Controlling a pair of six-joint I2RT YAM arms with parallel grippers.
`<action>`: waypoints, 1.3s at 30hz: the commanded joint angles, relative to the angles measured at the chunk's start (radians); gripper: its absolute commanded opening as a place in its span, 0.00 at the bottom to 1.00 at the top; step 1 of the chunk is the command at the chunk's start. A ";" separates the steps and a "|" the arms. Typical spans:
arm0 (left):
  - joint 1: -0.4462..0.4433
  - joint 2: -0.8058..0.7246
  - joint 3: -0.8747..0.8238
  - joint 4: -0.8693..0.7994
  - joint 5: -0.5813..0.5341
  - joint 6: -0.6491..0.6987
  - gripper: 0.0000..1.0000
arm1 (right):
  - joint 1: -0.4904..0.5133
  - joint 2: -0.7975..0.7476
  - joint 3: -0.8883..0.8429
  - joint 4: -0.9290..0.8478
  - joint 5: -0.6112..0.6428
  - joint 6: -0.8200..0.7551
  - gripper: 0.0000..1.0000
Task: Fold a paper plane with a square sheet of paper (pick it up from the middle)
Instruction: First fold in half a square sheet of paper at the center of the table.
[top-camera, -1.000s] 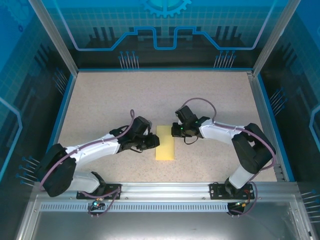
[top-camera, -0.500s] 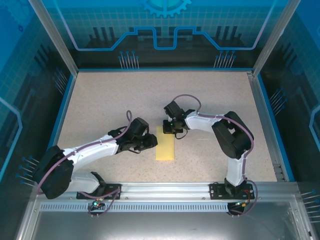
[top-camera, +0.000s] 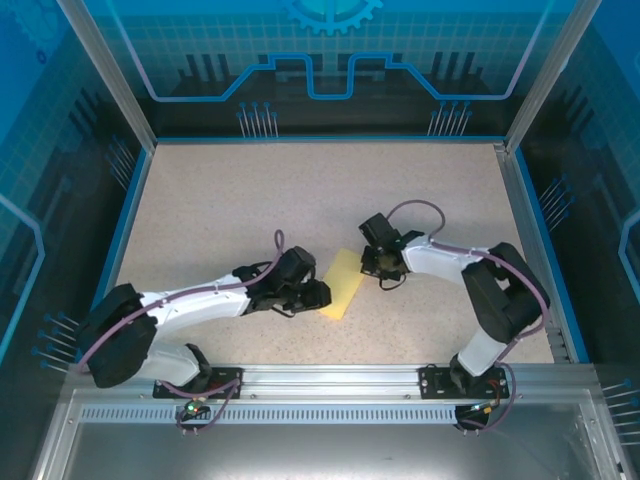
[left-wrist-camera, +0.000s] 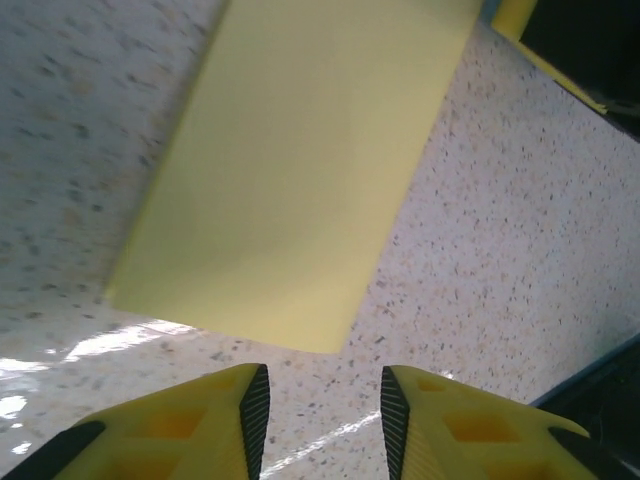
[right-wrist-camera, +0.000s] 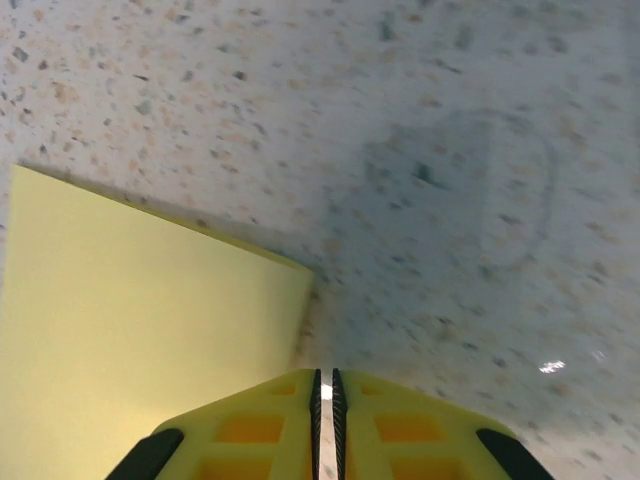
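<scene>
From above, the square sheet of paper (top-camera: 340, 284) is seen as a narrow rectangle lying flat on the table (top-camera: 300, 190), its long axis slanted from near-left to far-right. In the wrist views, the left fingers (left-wrist-camera: 200, 425) are shown parted and empty just short of one short edge. The right fingers (right-wrist-camera: 260, 425) are slightly apart on nothing beside a corner.

— Where does the top view look from?
— High above and behind the 2 arm bases, facing down and forward; far enough to take in the whole table (top-camera: 200, 200)
— And the 2 wrist views?
— Each looks along its own fingers, very near the tabletop; left gripper (left-wrist-camera: 323, 380) and right gripper (right-wrist-camera: 325, 378) sit at the bottom edge
— What is shared?
— All 3 catch the square sheet of paper (top-camera: 340, 283); the left wrist view sees most of it, the right wrist view part
</scene>
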 joint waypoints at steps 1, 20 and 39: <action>-0.051 0.064 0.049 0.090 0.032 -0.045 0.35 | -0.023 -0.114 -0.094 0.139 -0.074 -0.019 0.14; -0.108 0.305 0.175 0.112 -0.096 -0.071 0.03 | -0.061 -0.130 -0.265 0.398 -0.501 -0.162 0.04; -0.107 0.336 0.147 0.123 -0.110 -0.092 0.00 | -0.060 0.002 -0.219 0.396 -0.519 -0.181 0.03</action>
